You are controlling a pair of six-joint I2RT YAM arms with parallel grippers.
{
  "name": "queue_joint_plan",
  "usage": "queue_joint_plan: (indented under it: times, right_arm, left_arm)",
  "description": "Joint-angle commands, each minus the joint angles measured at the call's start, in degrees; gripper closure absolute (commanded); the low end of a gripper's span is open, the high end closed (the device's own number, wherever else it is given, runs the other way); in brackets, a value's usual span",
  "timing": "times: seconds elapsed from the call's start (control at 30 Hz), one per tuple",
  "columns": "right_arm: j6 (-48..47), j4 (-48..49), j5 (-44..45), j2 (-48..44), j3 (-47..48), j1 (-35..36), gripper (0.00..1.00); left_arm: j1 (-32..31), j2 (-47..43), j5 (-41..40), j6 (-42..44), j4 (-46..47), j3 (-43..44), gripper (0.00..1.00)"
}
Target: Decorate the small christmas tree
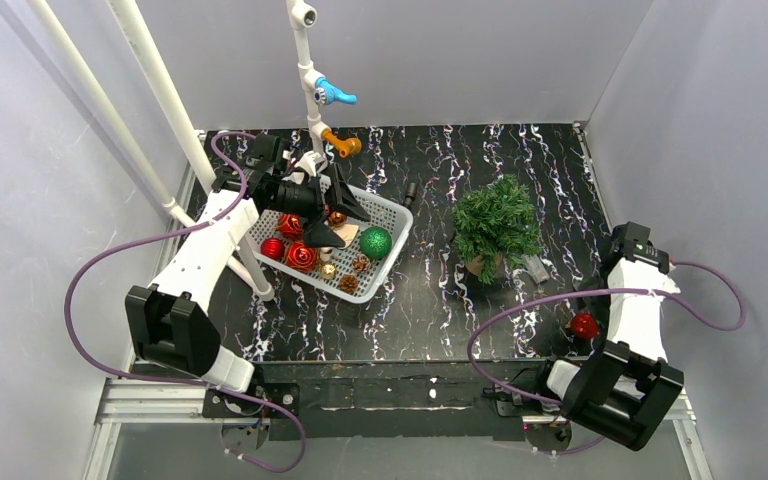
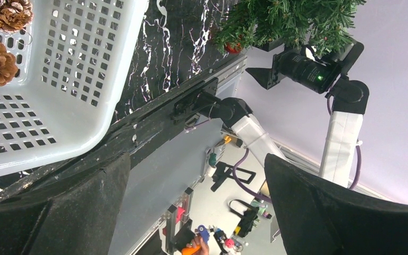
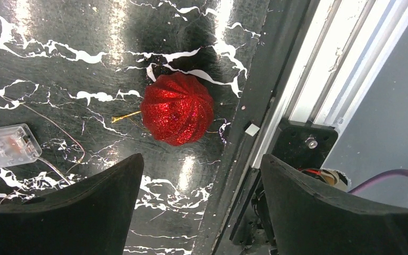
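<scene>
Nearest, by the worktop's (image 1: 430,300) near right corner, a red glitter ball (image 3: 176,109) lies loose, probably waiting to be hung. The right gripper (image 3: 201,164) hangs over it, fingers spread wide and touching nothing. Farther in, right of centre, the small christmas tree (image 1: 498,225) stands upright. Toward the far left corner, the left gripper (image 1: 320,215) hovers over the white basket (image 1: 385,255) of ornaments, likewise wide open and empty, apparently to pick one.

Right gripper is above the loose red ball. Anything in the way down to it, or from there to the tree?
Nothing visible stands between the open right gripper and the red ball. Toward the small christmas tree, only a clear plastic box lies flat on the table, near the tree's base; a lifted carry should probably clear it.
</scene>
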Motion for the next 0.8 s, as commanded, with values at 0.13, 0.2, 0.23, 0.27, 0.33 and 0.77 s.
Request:
queue_joint_plan:
  times: [0.13,0.2,0.23,0.27,0.33,0.77]
  right_arm:
    - [1.19,3.92,0.08,-0.26,-2.88,-0.85,0.12]
    - [0.84,5.56,0.43,0.52,-3.08,-0.94,0.12]
    - [0.49,6.46,0.62,1.04,-3.19,-1.08,0.12]
    - [0.44,7.03,1.02,1.71,-3.13,-1.19,0.11]
    - [0.71,7.69,1.33,3.01,-2.80,-1.23,0.11]
    - [6.50,12.99,-0.98,3.97,-6.71,-1.46,0.16]
  left_arm:
    - [0.31,1.64,3.04,-0.89,-4.03,1.43,0.02]
    - [0.29,2.19,2.84,-1.03,-4.03,1.98,0.02]
    - [0.24,2.54,2.69,-1.24,-4.03,2.23,0.02]
    - [0.26,2.83,2.52,-1.32,-4.05,2.47,0.02]
    - [0.25,3.35,2.39,-1.67,-4.03,2.76,0.02]
    - [0.07,5.44,2.54,-2.47,-4.00,4.44,0.02]
